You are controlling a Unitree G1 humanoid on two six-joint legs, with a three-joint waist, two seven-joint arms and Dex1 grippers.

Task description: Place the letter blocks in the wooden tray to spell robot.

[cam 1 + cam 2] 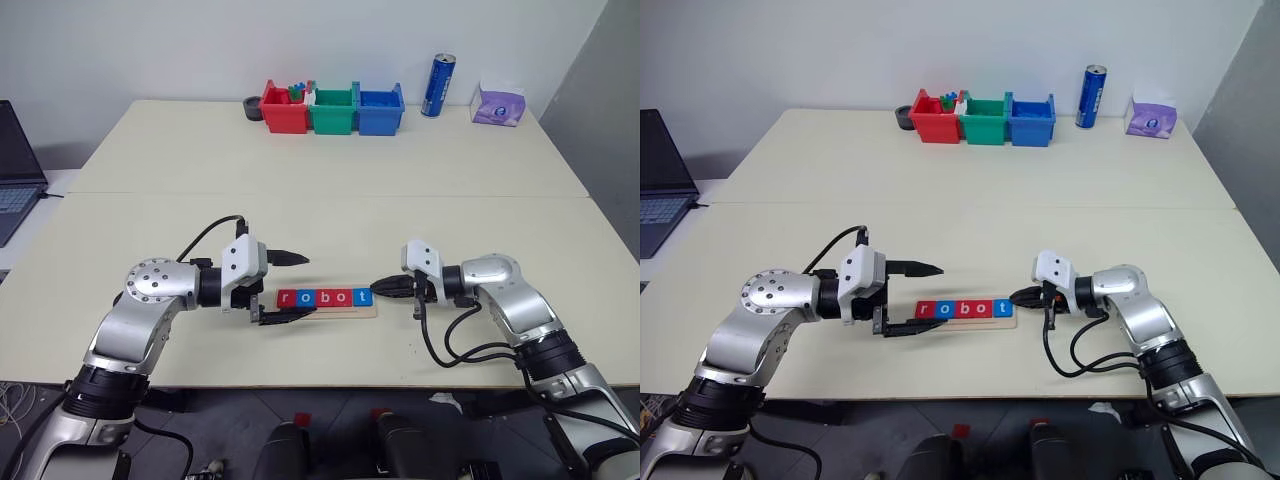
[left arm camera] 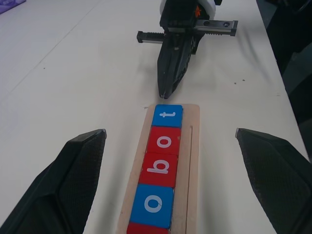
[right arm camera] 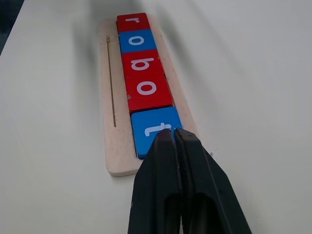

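Closed on nothing, my right pincer (image 3: 174, 139) points along the long light-wood tray (image 3: 113, 156), tips at the blue "t" tile (image 3: 151, 129) that ends the five red and blue letter tiles (image 1: 325, 297) spelling robot. At the tray's other end my left pincer (image 1: 290, 286) stands wide open astride it, empty. The right is nearer the "t", I judge, for any last nudge lengthwise.

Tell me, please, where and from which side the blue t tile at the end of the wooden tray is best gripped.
Probably from above, pinching the blue t tile across its two long-side edges. It lies flat in the wooden tray with the red o tile butted against one end, so only its sides and outer end look free. The right gripper, shut, would need to open first.
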